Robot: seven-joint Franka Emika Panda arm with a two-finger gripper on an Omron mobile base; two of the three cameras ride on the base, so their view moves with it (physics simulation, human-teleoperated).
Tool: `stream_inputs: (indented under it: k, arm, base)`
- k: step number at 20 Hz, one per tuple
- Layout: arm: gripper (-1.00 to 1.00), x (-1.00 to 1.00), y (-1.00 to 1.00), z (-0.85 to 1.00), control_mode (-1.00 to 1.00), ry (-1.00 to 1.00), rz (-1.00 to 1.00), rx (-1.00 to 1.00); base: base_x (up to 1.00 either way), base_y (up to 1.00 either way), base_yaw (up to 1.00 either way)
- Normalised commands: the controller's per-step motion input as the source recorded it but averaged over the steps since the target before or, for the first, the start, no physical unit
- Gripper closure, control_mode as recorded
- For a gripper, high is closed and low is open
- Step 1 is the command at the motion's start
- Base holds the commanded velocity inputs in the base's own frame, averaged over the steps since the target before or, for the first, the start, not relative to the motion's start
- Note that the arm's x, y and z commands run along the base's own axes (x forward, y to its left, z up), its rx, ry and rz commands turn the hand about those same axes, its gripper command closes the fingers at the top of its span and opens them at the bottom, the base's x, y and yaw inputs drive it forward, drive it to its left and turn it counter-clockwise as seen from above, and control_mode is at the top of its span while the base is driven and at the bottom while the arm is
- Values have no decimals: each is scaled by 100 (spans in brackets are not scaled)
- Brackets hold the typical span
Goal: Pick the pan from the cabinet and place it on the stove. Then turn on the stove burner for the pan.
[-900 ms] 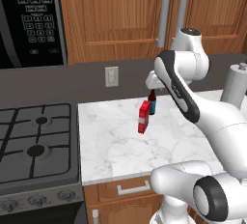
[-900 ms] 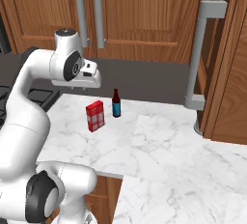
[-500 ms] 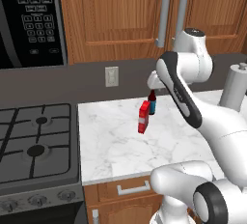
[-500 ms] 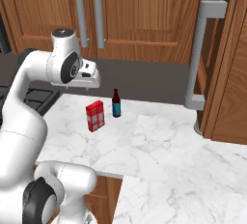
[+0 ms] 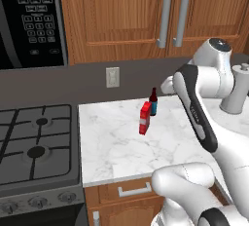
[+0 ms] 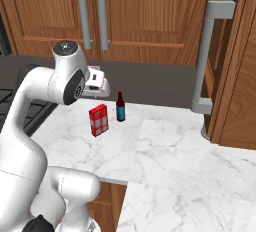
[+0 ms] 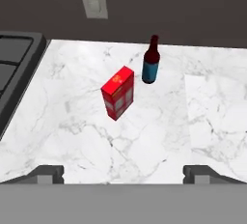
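Left base view alone shows stove knobs.

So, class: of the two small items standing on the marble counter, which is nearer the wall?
The dark bottle; the red box stands further forward.

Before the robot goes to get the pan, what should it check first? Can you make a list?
1. Pincer open and holding nothing: ok.
2. Cabinet doors open: ok, the one at the right is open.
3. Stove grates free for a pan: ok.
4. Red box and bottle standing upright, apart from the arm: ok.
5. Pan waiting inside the cabinet: cannot tell, no view shows the inside.
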Motion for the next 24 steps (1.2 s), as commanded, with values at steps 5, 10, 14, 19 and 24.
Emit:
stream_inputs:
  k: [5,10,14,19,24]
  arm:
    - [-100,-50,-31,13,-100,-38,-2,0]
    - [-100,-18,-27,35,-100,-29,0,0]
    - [-100,0,-12,48,-100,-24,0,0]
    - [-100,8,-1,56,-100,-22,0,-1]
    - [-100,10,6,55,-100,-24,0,-4]
  base:
    - [0,0,0]
    - [0,0,0]
    - [0,0,0]
    - [0,0,0]
    - [0,0,0]
